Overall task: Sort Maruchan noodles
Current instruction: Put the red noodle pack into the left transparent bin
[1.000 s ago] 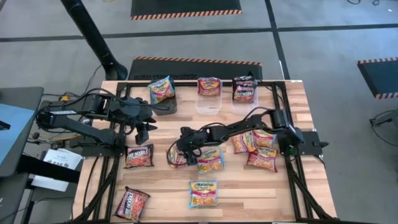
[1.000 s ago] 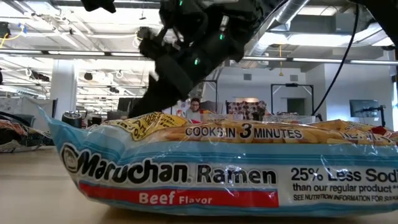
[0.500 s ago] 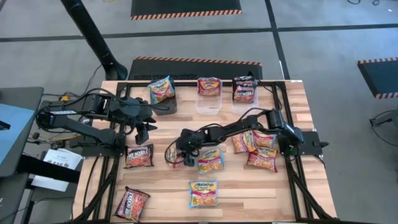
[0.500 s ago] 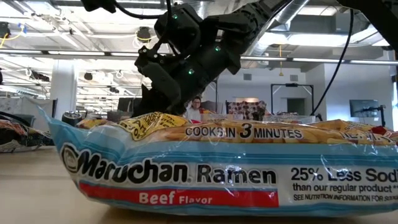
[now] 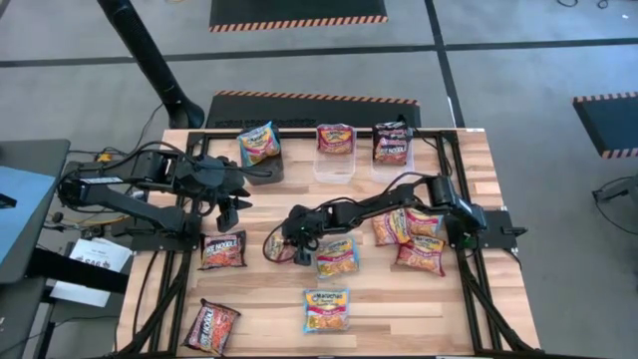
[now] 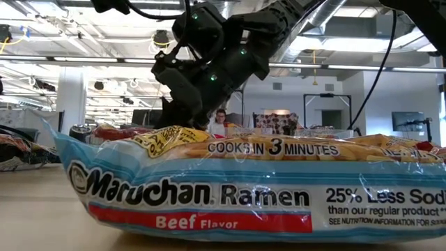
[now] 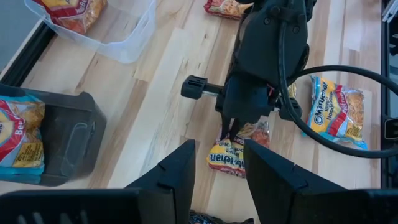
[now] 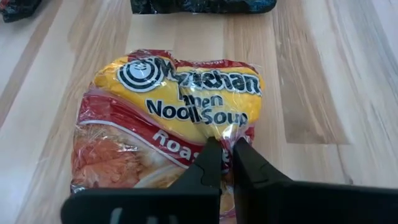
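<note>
The right gripper (image 8: 222,163) is pinching the edge of a red and yellow noodle packet (image 8: 168,118) lying on the table (image 5: 399,319) — its far half is hiding under the arm from above. The left gripper (image 5: 227,211) is waiting near the black bin (image 7: 59,140), fingers apart — holding nothing.

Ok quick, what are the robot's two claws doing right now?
Left gripper: open, holding nothing, above the table's left side.
Right gripper: shut on the red and yellow noodle packet mid-table.
</note>
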Robot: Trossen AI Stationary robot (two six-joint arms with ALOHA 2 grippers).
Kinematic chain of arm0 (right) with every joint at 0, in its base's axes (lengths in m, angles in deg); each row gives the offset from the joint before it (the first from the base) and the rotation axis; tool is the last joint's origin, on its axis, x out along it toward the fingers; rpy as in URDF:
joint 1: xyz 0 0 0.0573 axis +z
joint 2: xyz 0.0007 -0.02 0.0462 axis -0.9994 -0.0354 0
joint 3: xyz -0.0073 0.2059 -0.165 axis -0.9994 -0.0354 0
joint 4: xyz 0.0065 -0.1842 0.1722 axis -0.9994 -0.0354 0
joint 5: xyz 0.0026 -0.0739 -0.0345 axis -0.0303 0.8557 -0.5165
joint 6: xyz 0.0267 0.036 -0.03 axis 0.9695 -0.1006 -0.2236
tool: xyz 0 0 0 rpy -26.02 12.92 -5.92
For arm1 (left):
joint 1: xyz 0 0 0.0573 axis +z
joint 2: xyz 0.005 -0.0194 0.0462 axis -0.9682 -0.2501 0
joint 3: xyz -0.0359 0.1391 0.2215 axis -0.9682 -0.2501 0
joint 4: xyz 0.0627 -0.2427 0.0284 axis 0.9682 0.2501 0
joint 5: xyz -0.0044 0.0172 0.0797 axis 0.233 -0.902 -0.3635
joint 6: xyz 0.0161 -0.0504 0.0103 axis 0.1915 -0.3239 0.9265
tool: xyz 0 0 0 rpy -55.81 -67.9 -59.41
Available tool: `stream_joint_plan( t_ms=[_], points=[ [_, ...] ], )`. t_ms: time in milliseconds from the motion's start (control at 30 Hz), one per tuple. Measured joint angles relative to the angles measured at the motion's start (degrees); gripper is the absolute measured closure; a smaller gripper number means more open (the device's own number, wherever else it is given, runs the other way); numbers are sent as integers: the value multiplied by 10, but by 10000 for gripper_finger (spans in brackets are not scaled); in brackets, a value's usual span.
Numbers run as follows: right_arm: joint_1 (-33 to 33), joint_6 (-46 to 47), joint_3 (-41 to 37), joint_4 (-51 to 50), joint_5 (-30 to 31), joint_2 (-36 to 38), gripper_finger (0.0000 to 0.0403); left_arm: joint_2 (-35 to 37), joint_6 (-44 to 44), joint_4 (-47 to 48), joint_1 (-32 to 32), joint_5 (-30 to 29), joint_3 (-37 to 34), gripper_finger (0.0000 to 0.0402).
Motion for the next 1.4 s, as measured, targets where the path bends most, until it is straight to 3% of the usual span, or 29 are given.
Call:
stream_joint_plan(
  t_ms=[133, 367, 1033, 1200, 1400],
  points=[
    [0, -1, 16, -45, 16, 22, 384, 0, 0, 0, 0, 0, 0, 280],
    [-3, -3, 18, -121, 129, 99, 384, 0, 0, 0, 0, 0, 0, 280],
    [-30, 32, 17, -358, 342, 258, 384, 0, 2, 5, 0, -2, 0, 280],
    [-35, 73, -58, -359, 367, 307, 384, 0, 2, 7, 0, -5, 0, 280],
    [-44, 124, -195, -259, 363, 384, 384, 0, 2, 9, 0, -12, 0, 280]
  ],
)
